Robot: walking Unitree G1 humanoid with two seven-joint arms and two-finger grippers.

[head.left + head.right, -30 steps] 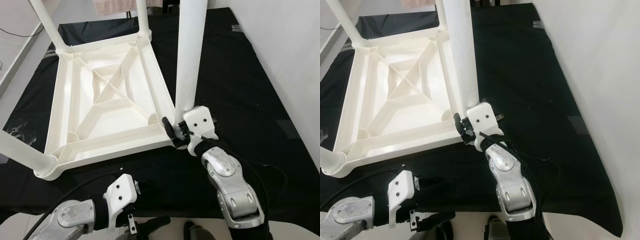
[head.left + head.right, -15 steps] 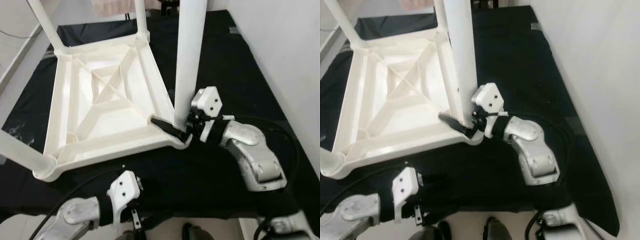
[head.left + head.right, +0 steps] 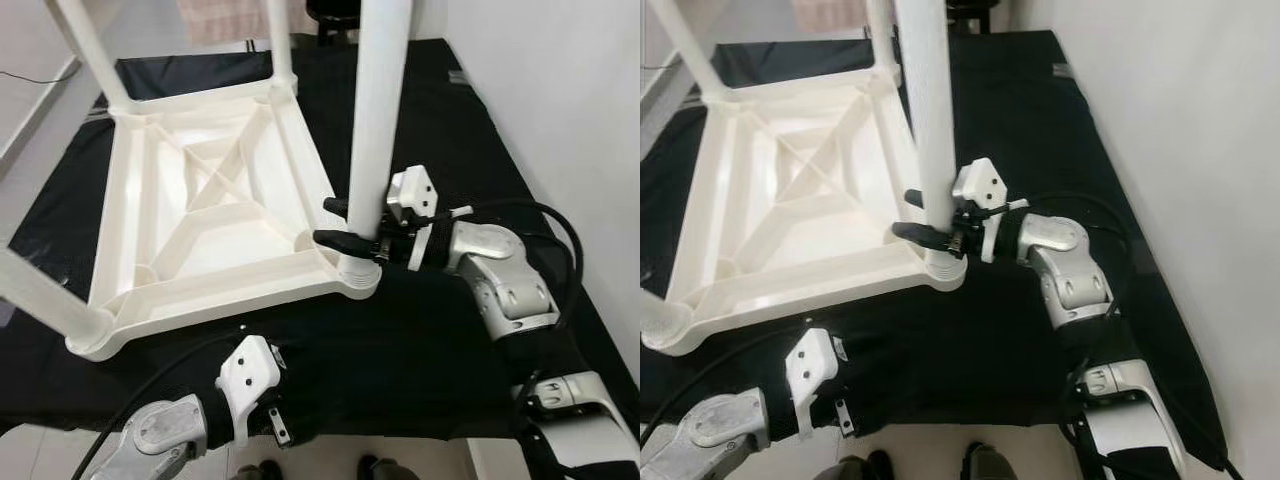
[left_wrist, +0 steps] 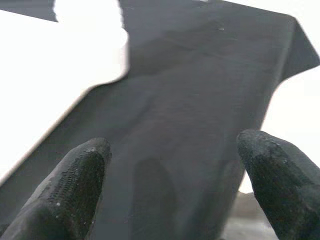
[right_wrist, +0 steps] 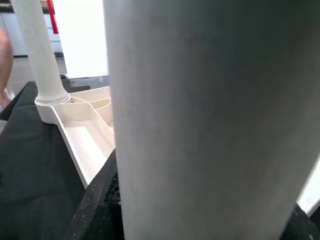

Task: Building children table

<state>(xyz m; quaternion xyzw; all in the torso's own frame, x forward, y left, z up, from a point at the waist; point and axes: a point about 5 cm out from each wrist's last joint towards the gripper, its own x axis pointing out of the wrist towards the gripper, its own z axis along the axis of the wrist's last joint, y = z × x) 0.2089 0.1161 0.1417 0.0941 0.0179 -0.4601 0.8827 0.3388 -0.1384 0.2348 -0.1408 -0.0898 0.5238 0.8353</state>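
Note:
A white plastic children's table lies upside down on a black cloth, its ribbed underside facing up. Legs stand in its corners. My right gripper reaches in from the right and is shut on the near-right leg just above its socket, one black finger on each side. In the right wrist view that leg stands close between the fingers. My left gripper hangs open and low over the cloth's front edge, holding nothing; its white wrist is below the table's near side.
The other legs rise at far left, far right and near left. A white wall runs close along the right of the cloth. Pale floor borders the cloth at left and front.
My right arm has swung from the front round to the right side. Its gripper rose from the table's corner and now clasps the near-right leg. The left arm barely moved.

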